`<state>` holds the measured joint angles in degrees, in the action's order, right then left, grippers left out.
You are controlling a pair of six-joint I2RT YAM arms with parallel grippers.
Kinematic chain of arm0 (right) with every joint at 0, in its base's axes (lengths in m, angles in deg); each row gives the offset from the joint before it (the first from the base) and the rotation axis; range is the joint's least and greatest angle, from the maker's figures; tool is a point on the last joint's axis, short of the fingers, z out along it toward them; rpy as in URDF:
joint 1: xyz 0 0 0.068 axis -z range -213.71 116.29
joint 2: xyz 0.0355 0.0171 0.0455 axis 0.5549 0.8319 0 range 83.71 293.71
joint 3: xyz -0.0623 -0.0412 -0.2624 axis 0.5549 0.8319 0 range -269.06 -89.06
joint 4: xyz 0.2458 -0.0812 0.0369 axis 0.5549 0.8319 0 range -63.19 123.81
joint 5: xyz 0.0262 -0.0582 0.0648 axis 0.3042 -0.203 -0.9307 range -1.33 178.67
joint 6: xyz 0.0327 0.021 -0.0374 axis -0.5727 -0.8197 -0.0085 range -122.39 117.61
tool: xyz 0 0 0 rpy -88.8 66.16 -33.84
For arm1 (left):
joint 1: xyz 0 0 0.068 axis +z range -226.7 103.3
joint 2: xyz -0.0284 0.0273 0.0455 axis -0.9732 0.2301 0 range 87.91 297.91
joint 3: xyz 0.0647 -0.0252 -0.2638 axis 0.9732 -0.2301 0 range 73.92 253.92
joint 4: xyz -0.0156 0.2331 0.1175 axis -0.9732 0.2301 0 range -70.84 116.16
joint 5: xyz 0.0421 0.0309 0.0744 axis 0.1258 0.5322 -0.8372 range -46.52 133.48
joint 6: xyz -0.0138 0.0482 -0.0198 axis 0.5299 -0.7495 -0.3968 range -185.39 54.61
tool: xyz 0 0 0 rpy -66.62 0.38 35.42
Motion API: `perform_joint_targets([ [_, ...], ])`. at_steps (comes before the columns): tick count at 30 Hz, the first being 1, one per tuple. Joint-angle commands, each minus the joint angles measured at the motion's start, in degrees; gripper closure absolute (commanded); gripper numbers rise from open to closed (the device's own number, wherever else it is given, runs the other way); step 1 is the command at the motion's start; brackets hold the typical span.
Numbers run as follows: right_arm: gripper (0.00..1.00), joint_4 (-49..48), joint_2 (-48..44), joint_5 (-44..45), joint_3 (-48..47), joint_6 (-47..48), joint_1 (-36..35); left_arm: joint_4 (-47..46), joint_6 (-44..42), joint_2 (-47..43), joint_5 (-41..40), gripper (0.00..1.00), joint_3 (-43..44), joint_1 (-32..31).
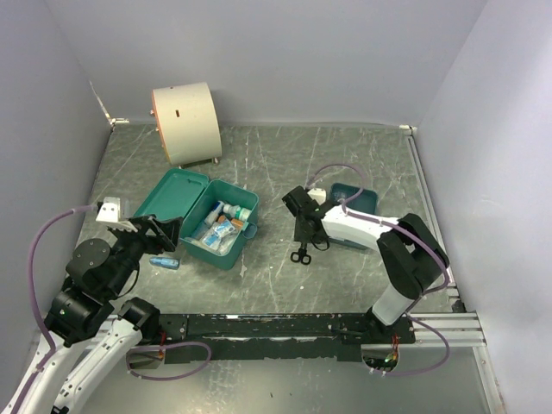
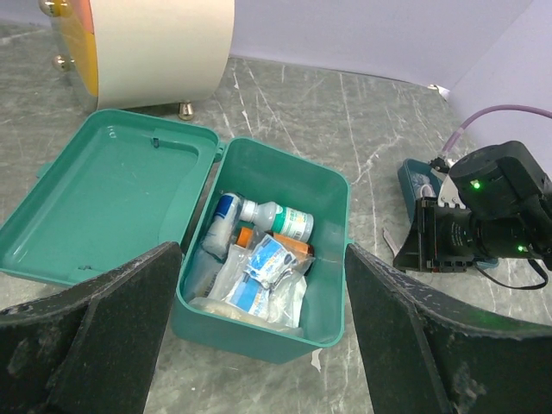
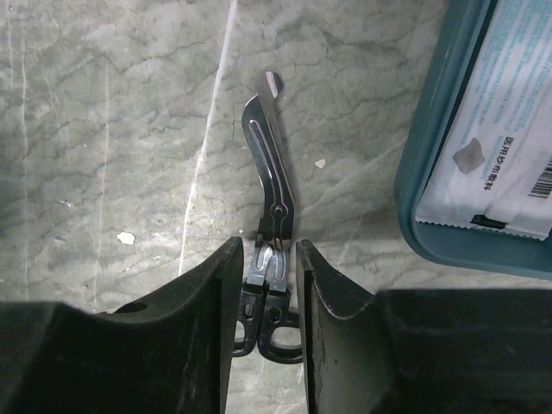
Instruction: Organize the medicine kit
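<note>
You have one medicine kit (image 1: 177, 198), lid open, left of centre on the table, plus one pair of scissors (image 3: 272, 177), one blue tray (image 3: 423, 172) and one cream drum (image 1: 185, 121). Your left gripper (image 1: 164, 231) hangs spread wide just short of the kit. Your right gripper (image 3: 269, 254) points down, straddling the scissors beside the tray; you cannot tell whether it pinches them.

Marbled table (image 1: 345, 164) carries medicine kit (image 1: 214, 255), drum (image 1: 185, 121), tray (image 1: 366, 203), scissors (image 3: 272, 185) (shut).

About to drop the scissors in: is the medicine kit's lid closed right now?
No, the medicine kit has its lid swung fully open, lying flat beside the box.
</note>
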<state>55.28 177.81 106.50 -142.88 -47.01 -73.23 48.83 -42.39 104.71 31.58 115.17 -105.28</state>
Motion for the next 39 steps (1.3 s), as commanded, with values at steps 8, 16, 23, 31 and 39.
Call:
perform_joint_targets([
  [8,0.66,0.19,4.08,3.75,-2.06,-2.40,-0.19,0.43,0.43,-0.81,-1.52,0.12,0.76,0.37],
  [16,0.78,-1.84,6.10,2.10,-1.04,-3.80,0.63,0.60,0.55,-1.15,-1.74,0.12,0.84,0.37],
  [23,0.88,-3.45,7.33,0.05,-0.87,0.76,1.72,0.70,0.50,-1.33,-1.76,0.12,0.84,0.37],
  [31,0.96,-1.68,2.70,3.50,-3.17,3.25,1.72,0.67,0.55,-1.52,-2.07,0.12,0.84,0.37],
  [39,0.96,0.82,-1.75,5.14,-5.15,2.97,1.74,0.65,0.53,-1.43,-1.90,0.12,0.84,0.37],
])
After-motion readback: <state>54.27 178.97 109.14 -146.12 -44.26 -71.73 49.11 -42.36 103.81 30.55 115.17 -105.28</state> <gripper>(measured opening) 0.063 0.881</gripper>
